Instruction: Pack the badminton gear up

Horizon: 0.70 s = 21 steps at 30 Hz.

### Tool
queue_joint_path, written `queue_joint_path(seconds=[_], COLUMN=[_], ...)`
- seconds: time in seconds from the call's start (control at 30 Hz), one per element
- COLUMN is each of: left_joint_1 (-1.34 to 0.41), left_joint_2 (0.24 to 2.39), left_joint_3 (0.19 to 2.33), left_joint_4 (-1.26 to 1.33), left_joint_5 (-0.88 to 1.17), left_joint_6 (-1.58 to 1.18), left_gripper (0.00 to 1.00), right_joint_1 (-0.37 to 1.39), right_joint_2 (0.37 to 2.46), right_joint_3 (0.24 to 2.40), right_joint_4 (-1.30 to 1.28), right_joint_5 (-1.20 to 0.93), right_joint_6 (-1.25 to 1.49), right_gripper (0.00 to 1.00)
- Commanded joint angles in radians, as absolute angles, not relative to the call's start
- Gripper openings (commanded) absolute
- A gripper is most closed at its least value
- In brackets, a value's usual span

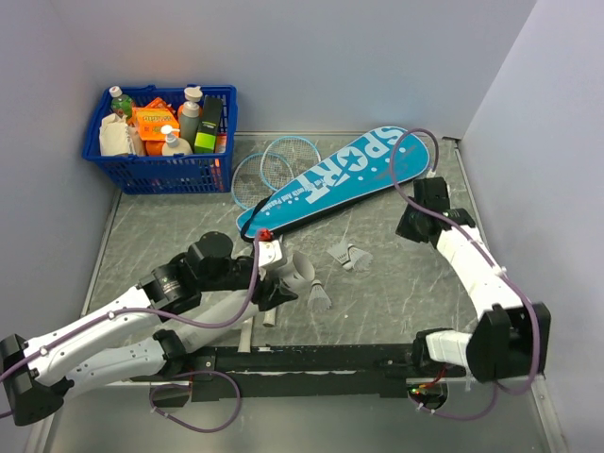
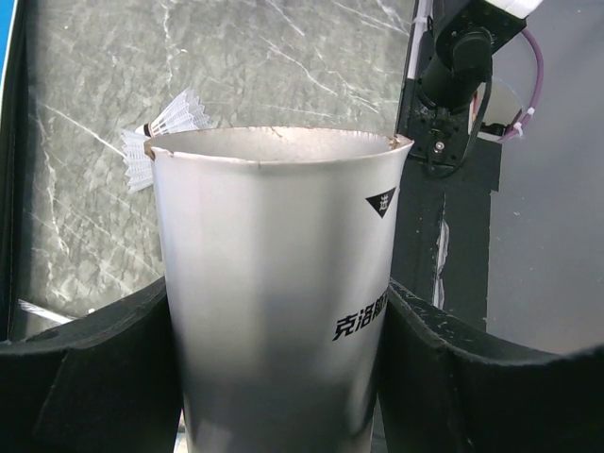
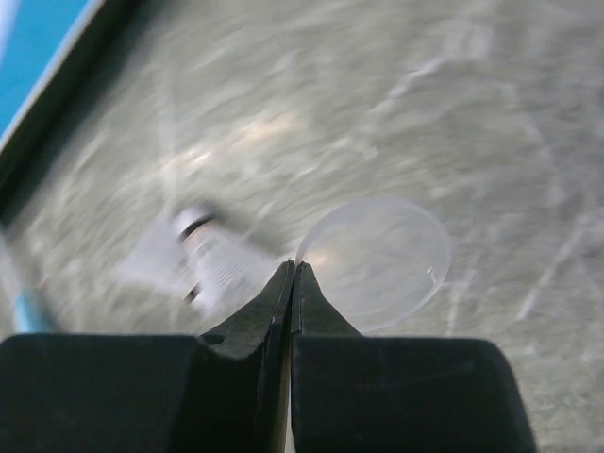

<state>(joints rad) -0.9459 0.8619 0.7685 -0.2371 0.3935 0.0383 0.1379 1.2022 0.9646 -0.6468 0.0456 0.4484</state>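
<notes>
**Tube gripped on the left, lid pinched on the right**

Your left gripper (image 1: 279, 286) is clamped around a silver shuttlecock tube (image 2: 274, 283), with a finger pressed against each side and the tube's open mouth pointing away from the wrist camera. White shuttlecocks (image 1: 349, 255) lie on the grey marbled table (image 1: 396, 302) beyond that mouth, and another sits just beside the gripper. Your right gripper (image 3: 294, 274) has its jaws squeezed together on the rim of a clear round lid (image 3: 377, 264), and a blurred shuttlecock lies on the table under it. The teal SPORT bag (image 1: 340, 175) lies diagonally at the far side. The heads of the two light-blue rackets (image 1: 269, 168) show at its left edge, near the blue basket (image 1: 156, 175) of bottles
</notes>
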Motion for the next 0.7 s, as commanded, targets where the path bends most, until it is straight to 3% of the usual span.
queue_joint_path(seconds=[0.0,0.4,0.53,0.6,0.67], left_joint_1=[-0.946,-0.946,-0.948,-0.948,-0.948], left_joint_2=[0.824,0.752,0.759,0.761,0.761], left_joint_3=[0.785,0.776,0.775,0.776,0.776], left_joint_4=[-0.258,-0.259,-0.265,-0.265,-0.264], left_joint_5=[0.397,0.278,0.275,0.265,0.253], left_joint_6=[-0.060,-0.081,-0.083,-0.086,-0.084], left_gripper=[0.01,0.03,0.07,0.12,0.05], right_joint_1=[0.072,-0.041,-0.041,-0.041,-0.041], right_joint_2=[1.301,1.566,1.560,1.546,1.525], right_joint_3=[0.968,0.936,0.923,0.916,0.916], right_joint_4=[-0.571,-0.471,-0.454,-0.453,-0.462], right_joint_5=[0.184,0.140,0.138,0.143,0.152], right_joint_6=[0.532,0.586,0.584,0.581,0.577], right_gripper=[0.00,0.01,0.32,0.39,0.43])
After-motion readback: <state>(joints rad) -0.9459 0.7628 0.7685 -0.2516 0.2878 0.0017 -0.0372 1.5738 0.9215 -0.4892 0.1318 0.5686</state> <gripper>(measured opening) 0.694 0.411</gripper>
